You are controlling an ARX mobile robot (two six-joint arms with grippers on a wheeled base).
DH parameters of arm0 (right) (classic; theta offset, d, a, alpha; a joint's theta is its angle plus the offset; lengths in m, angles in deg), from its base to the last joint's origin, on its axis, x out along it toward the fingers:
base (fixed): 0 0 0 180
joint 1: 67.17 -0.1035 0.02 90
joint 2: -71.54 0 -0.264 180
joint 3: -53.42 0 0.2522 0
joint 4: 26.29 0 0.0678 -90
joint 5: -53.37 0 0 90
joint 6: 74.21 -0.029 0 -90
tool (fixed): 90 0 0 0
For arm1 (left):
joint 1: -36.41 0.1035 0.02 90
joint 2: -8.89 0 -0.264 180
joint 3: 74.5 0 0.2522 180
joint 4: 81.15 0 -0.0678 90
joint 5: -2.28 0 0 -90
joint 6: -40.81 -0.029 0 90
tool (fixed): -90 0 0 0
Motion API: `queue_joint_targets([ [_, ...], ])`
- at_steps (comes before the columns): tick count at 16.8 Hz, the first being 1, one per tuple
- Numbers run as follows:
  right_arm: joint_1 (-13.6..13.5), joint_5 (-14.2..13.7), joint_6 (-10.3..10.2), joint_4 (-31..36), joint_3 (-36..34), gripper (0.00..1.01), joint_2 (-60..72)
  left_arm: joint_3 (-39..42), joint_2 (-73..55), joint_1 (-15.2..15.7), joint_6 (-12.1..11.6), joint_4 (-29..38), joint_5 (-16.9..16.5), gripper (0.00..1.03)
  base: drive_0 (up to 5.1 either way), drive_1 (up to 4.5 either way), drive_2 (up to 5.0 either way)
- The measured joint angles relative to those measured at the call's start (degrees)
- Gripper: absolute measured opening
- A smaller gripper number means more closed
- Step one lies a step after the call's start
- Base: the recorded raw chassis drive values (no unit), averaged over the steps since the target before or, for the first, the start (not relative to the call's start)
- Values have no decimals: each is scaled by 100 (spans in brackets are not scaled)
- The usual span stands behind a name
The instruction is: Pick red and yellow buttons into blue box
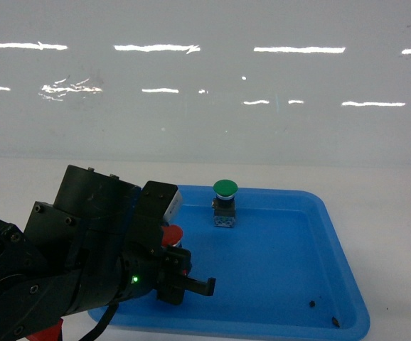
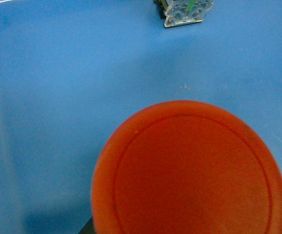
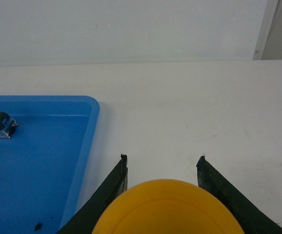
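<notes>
White surface (image 1: 390,213) w/ a blue box (image 1: 333,241), a shallow tray, sitting on it at centre. Largest in head view is the left arm, black, reaching in from lower left over the tray's near-left corner.

Left end effector (image 1: 180,273) hangs over the tray interior w/ the red button (image 1: 171,235) in its grip; fingers are closed on the body under the cap, as best the head view shows. Left wrist view is filled by the red cap (image 2: 190,170), seen face-on w/ blue tray floor behind it, so the cap faces back toward the wrist camera and the button's long axis (cap to body) runs roughly along the end effector's reach. Whether it touches the floor can't be told.

Right end effector (image 3: 161,168) shows only in its wrist view: two dark fingers either side of the yellow button (image 3: 168,207), apparently holding it. It's over bare surface just right of the tray's right rim, not inside yet. Cap faces the camera too, axis along the fingers.

Green button (image 1: 225,202) stands upright at tray's rear centre, cap up; not part of the job.

Step, as I judge it: red is being picked up; yellow still to carry. Next likely calls for lifting red in the left fingers, then moving right arm leftward over the rim before letting go.
</notes>
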Motion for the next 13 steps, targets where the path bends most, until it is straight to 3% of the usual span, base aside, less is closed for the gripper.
queue_joint_targets([
  [2, 0, 0, 0, -2, 0, 38, 0, 149, 225, 68, -15, -28, -37, 25, 0, 0, 0],
  [4, 0, 0, 0, 0, 0, 38, 0, 376, 953, 238, -157, -55, -254, 25, 0, 0, 0],
  [6, 0, 0, 0, -2, 0, 38, 0, 566, 1722, 426, -153, -190, -439, 25, 0, 0, 0],
  [8, 0, 0, 0, 0, 0, 38, 0, 822, 2251, 544, -149, -160, -428, 25, 0, 0, 0],
  [11, 0, 0, 0, -2, 0, 38, 0, 1331, 2846, 527, -87, 164, 170, 25, 0, 0, 0],
  [13, 0, 0, 0, -2, 0, 38, 0, 1517, 3080, 396, 26, 179, 350, 25, 0, 0, 0],
])
